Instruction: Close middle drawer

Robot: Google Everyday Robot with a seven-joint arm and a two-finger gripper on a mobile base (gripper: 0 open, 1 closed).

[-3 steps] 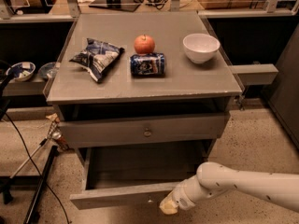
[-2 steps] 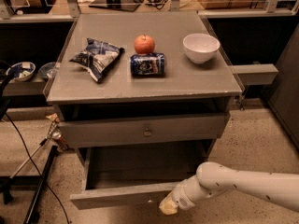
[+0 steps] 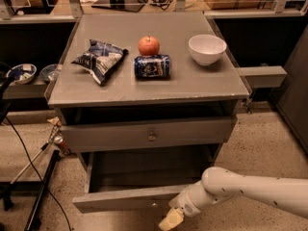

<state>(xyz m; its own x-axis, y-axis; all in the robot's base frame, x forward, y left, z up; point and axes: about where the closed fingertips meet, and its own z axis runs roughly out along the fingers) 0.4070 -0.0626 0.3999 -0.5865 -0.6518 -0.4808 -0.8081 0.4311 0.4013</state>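
The middle drawer (image 3: 126, 199) is pulled far out of the grey cabinet, low in the view. Its deep, empty box is open to the camera and its low flat front faces me. Its knob is just left of my gripper. My gripper (image 3: 171, 219) is at the bottom of the view, at the outer face of the drawer's front, right of its middle. My white arm (image 3: 250, 189) reaches in from the lower right.
The taller-fronted drawer (image 3: 151, 136) above is slightly open. On the cabinet top (image 3: 202, 83) lie a chip bag (image 3: 100, 59), an apple (image 3: 148, 45), a can (image 3: 152, 66) and a white bowl (image 3: 207, 48). A stand and cables (image 3: 33, 177) are on the floor at left.
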